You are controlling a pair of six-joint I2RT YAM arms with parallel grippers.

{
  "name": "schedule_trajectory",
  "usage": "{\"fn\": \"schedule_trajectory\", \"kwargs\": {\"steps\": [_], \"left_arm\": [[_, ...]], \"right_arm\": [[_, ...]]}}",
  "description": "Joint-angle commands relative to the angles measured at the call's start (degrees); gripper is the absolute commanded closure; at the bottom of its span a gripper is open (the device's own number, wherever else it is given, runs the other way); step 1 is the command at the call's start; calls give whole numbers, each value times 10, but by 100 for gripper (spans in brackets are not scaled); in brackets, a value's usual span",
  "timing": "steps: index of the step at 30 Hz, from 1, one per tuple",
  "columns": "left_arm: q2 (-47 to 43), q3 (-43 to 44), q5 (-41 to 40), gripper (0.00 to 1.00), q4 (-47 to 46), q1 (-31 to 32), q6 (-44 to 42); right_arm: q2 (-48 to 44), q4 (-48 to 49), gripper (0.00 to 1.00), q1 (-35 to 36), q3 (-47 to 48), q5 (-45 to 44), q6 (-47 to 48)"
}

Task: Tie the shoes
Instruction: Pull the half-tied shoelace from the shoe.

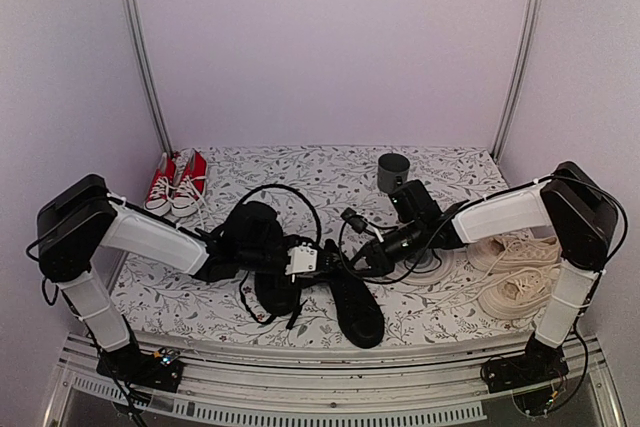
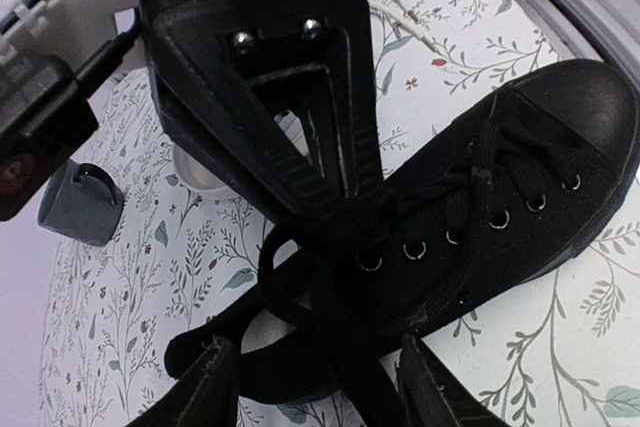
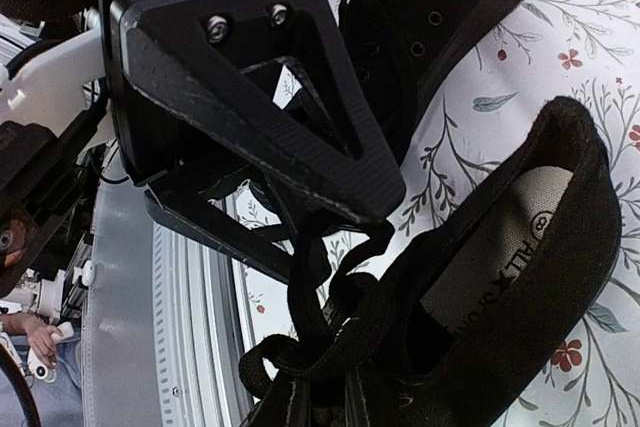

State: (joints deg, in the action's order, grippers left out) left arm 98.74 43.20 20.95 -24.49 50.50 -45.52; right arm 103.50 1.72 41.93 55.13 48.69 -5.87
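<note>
Black shoes [image 1: 340, 292] sit mid-table, near the front edge, and the knot's only half there: laces [image 2: 330, 277] are crossed and looped loosely over the eyelets, no finished bow yet. Right gripper [image 3: 335, 232] is pinched nearly closed on a lace strand. Left gripper [image 2: 310, 367] is partway open straddling the laces; can't tell if it's actually got hold. Tightening is left, plus the second shoe.

Black shoes [image 1: 355, 307] on white floral-print table [image 1: 440, 317]; red-and-white sneakers [image 1: 176, 185]; cream sneakers [image 1: 515, 272].

Black shoes [image 1: 345, 297] side by side — laces [image 2: 330, 277] loose, near table edge.
</note>
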Motion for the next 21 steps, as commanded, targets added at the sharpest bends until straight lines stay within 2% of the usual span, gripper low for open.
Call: {"fn": "schedule_trajectory", "kwargs": {"steps": [1,9,13,17,20,21], "left_arm": [[19,17,14,45,13,-8,3],[42,34,15,39,12,-8,-9],[49,39,21,40,2,-7,-8],[57,47,41,48,-3,-6,0],[59,55,60,65,10,-6,11],[58,54,68,75,11,-6,17]], "right_arm": [[16,-7,86,0,23,26,16],[20,-12,86,2,26,18,17],[21,-11,86,3,26,15,18],[24,-10,86,2,25,9,20],[27,-10,86,2,26,6,23],[27,-11,86,2,25,5,23]]}}
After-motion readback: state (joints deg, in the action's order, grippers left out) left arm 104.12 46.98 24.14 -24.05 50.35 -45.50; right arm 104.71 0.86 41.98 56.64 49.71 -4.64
